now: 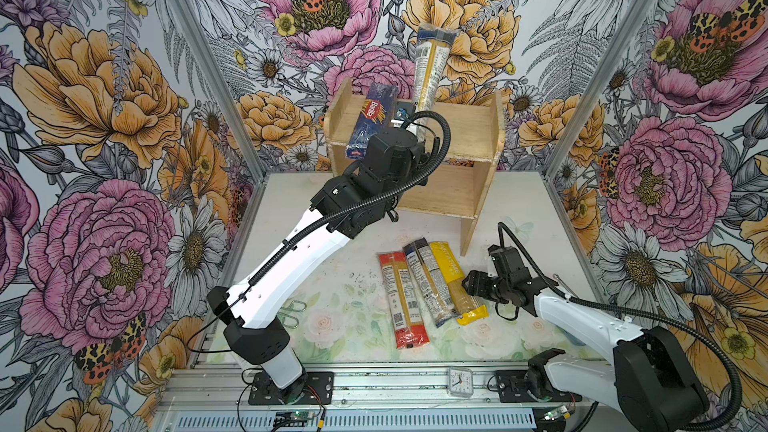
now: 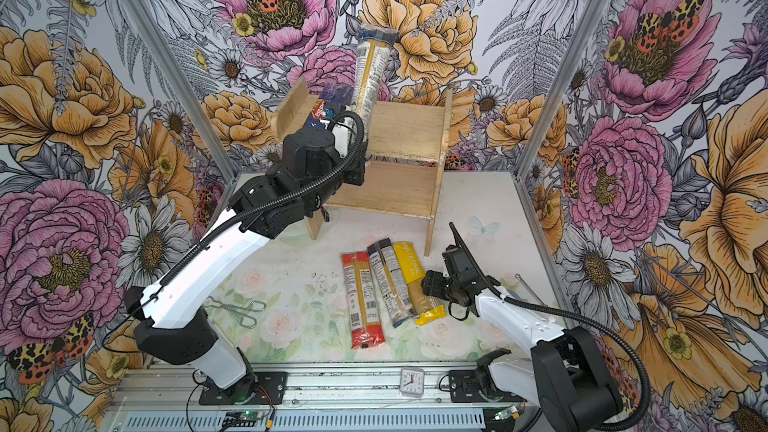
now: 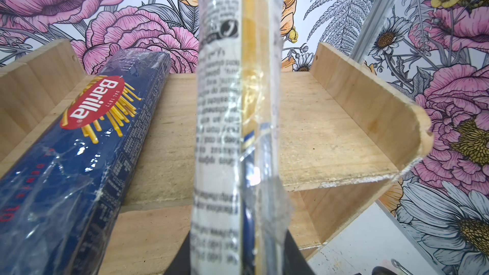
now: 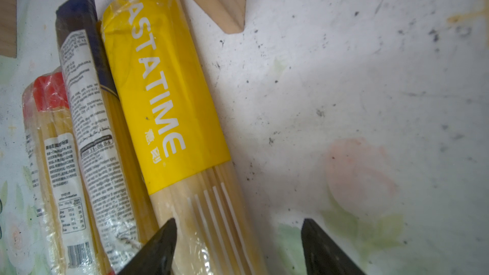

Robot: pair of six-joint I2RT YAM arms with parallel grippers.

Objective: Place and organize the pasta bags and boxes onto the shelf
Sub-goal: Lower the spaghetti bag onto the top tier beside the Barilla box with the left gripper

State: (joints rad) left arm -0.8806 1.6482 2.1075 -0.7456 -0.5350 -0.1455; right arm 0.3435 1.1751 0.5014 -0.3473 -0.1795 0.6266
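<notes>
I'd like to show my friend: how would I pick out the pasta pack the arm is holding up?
Look to the wooden shelf at the back. Over its top tier the left gripper holds one clear pack, pointing upward. Unlike the dark blue Barilla pack lying beside it, it is see-through, with a white label and a blue end.

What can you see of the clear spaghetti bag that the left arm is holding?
The spaghetti bag is a long, narrow sleeve of crinkled clear plastic with dark blue ends, a white label with a barcode, and pale yellow strands showing. The left pincer is shut on its lower end, holding it steeply tilted above the wooden shelf, upper end toward the back wall. It stands apart from the Barilla pack beside it; contact with the shelf cannot be told.
</notes>
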